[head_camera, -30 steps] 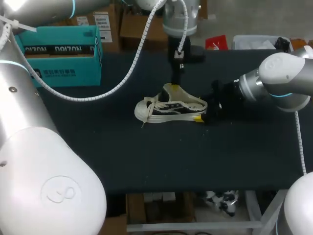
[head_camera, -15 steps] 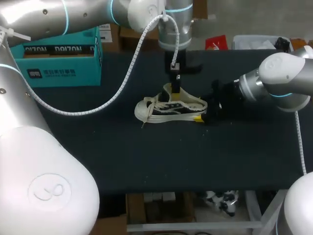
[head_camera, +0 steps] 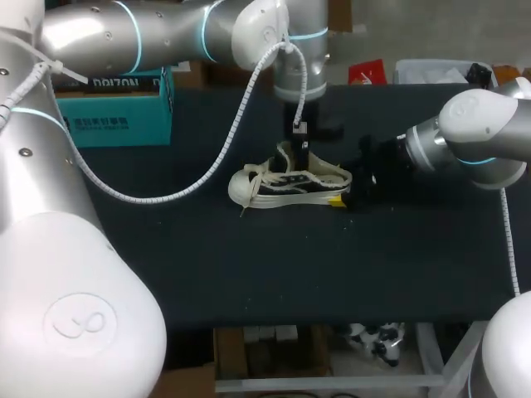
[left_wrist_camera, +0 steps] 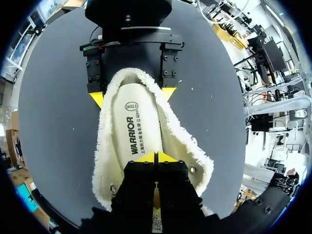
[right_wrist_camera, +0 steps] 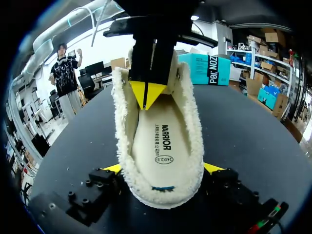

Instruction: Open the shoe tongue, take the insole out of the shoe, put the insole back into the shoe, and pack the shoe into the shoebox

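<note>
A cream low shoe (head_camera: pixel 286 184) with a fleece lining lies on its sole on the dark table, toe to the left. My left gripper (head_camera: pixel 302 153) reaches down into its opening. It is shut, and its joined yellow tips (left_wrist_camera: pixel 156 157) are still above the cream insole (left_wrist_camera: pixel 134 131) toward the toe. My right gripper (head_camera: pixel 342 199) is at the heel. Its wide-set fingers (right_wrist_camera: pixel 114 168) press the fleece heel from both sides. The insole (right_wrist_camera: pixel 163 141) lies flat inside the shoe. A teal shoebox (head_camera: pixel 108 104) stands at the back left.
The dark table (head_camera: pixel 249 265) stretches wide in front of the shoe to its front edge. My left arm's white coiled cable (head_camera: pixel 217 133) hangs over the table between the shoebox and the shoe.
My left gripper has come down from above the shoe into its opening. The right arm and the shoe have stayed where they were.
</note>
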### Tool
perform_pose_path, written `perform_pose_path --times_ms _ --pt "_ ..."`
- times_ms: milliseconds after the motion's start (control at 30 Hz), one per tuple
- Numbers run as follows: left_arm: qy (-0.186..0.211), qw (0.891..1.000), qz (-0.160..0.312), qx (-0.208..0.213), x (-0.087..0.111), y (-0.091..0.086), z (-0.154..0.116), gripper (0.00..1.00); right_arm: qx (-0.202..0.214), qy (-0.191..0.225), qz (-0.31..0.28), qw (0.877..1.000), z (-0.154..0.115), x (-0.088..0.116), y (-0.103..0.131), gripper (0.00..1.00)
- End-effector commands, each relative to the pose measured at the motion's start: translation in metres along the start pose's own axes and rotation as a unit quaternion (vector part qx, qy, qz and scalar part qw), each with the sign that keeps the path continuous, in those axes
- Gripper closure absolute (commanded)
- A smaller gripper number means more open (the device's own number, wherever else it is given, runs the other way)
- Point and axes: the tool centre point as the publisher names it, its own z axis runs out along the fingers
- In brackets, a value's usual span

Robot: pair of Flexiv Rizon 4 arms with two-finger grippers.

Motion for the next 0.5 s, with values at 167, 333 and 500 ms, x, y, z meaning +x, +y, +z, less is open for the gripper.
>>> perform_pose_path --times_ms 167,333,500 --pt "0.012 1.0 0.003 -0.002 0.009 0.005 0.015 1.0 -0.001 0.0 0.0 1.0 0.004 -0.002 -0.003 1.0" --pt "-0.001 1.0 0.009 -0.01 0.022 0.007 0.018 1.0 -0.001 0.0 0.0 1.0 0.004 -0.002 -0.003 1.0" --pt "-0.013 0.999 -0.004 -0.03 0.022 0.004 0.029 1.0 -0.001 0.0 0.0 1.0 0.004 -0.002 -0.003 1.0"
